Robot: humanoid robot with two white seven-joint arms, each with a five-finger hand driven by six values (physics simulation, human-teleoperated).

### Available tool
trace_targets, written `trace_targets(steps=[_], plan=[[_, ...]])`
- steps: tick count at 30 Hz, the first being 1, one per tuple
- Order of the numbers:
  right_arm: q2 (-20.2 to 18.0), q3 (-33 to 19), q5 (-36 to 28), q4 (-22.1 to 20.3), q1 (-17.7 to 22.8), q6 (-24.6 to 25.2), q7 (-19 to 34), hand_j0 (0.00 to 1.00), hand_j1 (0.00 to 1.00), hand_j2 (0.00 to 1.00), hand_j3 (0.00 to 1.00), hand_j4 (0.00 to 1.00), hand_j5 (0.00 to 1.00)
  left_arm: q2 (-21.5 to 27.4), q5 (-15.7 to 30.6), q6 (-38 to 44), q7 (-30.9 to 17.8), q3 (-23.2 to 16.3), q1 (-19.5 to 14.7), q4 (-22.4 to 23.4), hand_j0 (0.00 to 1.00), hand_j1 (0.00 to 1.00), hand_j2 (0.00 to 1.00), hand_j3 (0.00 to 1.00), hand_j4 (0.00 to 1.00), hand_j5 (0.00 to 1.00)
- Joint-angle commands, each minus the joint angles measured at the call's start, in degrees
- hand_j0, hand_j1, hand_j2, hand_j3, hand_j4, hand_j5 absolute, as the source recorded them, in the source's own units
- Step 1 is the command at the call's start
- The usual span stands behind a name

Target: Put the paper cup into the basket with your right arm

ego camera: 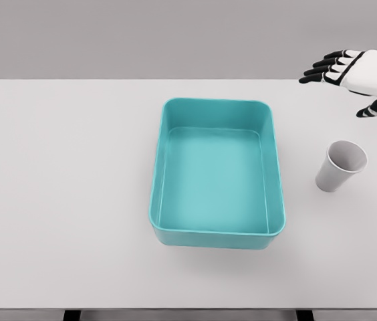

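A white paper cup (339, 166) stands upright on the table to the right of the teal basket (164, 174), a short gap between them. The basket is a rectangular tub with nothing inside. My right hand (349, 79) hovers at the upper right, above and behind the cup, well apart from it. Its black fingers (319, 70) stretch out toward the left and its thumb points down; it holds nothing. The left arm does not show.
The white table (61, 200) spreads wide to the left of the basket and in front of it. Its far edge runs just behind the right hand and its front edge lies near the bottom of the picture.
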Motion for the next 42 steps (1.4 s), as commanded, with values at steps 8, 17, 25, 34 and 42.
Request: trace_targets(steps=[8, 17, 25, 34, 42], plan=[[-15.28, 0.21, -0.70, -2.43, 1.05, -0.16, -0.03, 1.00, 1.00, 1.00, 1.00, 1.00, 1.00, 0.01, -0.02, 0.01, -0.01, 0.00, 0.00, 0.02, 1.00, 1.00, 1.00, 1.00, 1.00, 1.00], [-15.12, 10.14, -2.99, -5.42, 0.53, 3.26, -0.03, 1.00, 1.00, 1.00, 1.00, 1.00, 1.00, 0.01, -0.02, 0.01, -0.01, 0.00, 0.00, 0.02, 1.00, 1.00, 1.00, 1.00, 1.00, 1.00], [-14.06, 14.72, -0.17, -4.36, 0.53, 2.65, -0.03, 1.00, 1.00, 1.00, 1.00, 1.00, 1.00, 0.01, -0.02, 0.01, -0.01, 0.00, 0.00, 0.02, 1.00, 1.00, 1.00, 1.00, 1.00, 1.00], [-9.76, 14.80, 2.37, -0.14, 0.00, 2.65, -0.03, 1.00, 1.00, 1.00, 1.00, 1.00, 1.00, 0.01, -0.02, 0.01, -0.01, 0.00, 0.00, 0.02, 1.00, 1.00, 1.00, 1.00, 1.00, 1.00], [-7.91, 16.21, 3.60, 1.35, -0.26, 1.68, -0.03, 1.00, 1.00, 1.00, 1.00, 1.00, 1.00, 0.01, -0.02, 0.01, -0.01, 0.00, 0.00, 0.02, 1.00, 1.00, 1.00, 1.00, 1.00, 1.00]])
